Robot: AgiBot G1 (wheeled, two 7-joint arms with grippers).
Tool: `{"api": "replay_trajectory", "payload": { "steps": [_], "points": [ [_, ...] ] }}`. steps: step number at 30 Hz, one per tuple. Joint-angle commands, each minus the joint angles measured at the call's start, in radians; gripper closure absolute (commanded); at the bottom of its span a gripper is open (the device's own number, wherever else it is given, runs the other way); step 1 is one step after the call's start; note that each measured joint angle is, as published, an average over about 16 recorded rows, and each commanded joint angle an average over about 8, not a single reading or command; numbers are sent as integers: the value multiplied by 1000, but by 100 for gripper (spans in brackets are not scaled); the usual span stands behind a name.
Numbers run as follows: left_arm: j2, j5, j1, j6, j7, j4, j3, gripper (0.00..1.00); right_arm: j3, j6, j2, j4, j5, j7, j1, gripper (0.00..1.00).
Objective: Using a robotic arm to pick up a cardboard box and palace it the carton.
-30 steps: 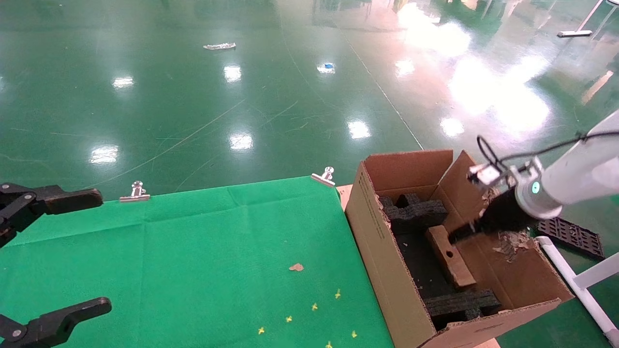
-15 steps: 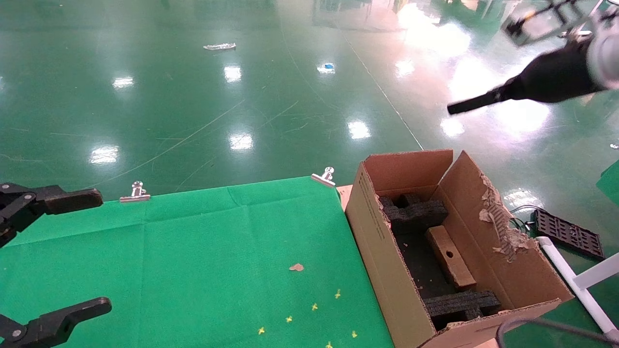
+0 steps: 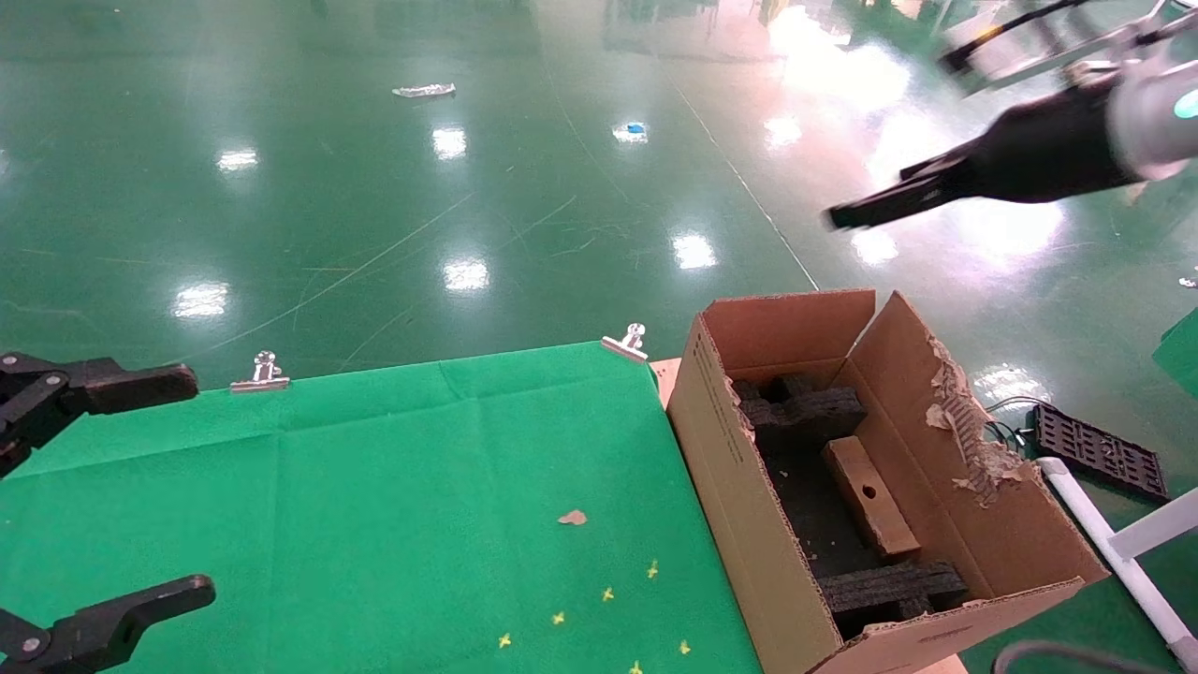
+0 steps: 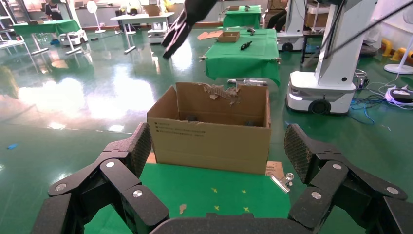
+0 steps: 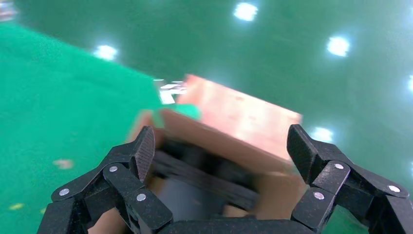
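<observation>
The small cardboard box (image 3: 870, 496) lies inside the carton (image 3: 739, 496), tilted, between two black foam inserts (image 3: 805, 407), with its round hole showing. My right gripper (image 3: 842, 215) on the white arm hangs high above the carton, open and empty. In the right wrist view its jaws (image 5: 221, 146) stand wide apart over the blurred carton (image 5: 234, 122). My left gripper (image 3: 198, 484) is parked open at the table's left edge; the left wrist view (image 4: 216, 146) shows it facing the carton (image 4: 209, 141).
The carton's right flap (image 3: 964, 421) is torn. The green cloth table (image 3: 374, 487) carries two metal clips (image 3: 265, 373), a brown scrap (image 3: 573, 517) and small yellow marks. A black tray (image 3: 1104, 459) and white pipe frame (image 3: 1123, 552) lie on the floor at right.
My right gripper has risen out of the carton, where it was beside the small box, to high above it. The small box stays in the carton. The left arm has not moved.
</observation>
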Motion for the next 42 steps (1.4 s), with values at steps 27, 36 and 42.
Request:
{"api": "replay_trajectory", "payload": {
  "steps": [27, 36, 42],
  "points": [
    [0, -1, -1, 0, 1, 0, 2, 0, 619, -129, 32, 410, 220, -222, -568, 0],
    [-1, -1, -1, 0, 1, 0, 2, 0, 819, -171, 42, 542, 291, -294, -753, 0],
    [-1, -1, -1, -1, 1, 0, 2, 22, 953, -198, 49, 630, 338, -341, -875, 0]
  ]
}}
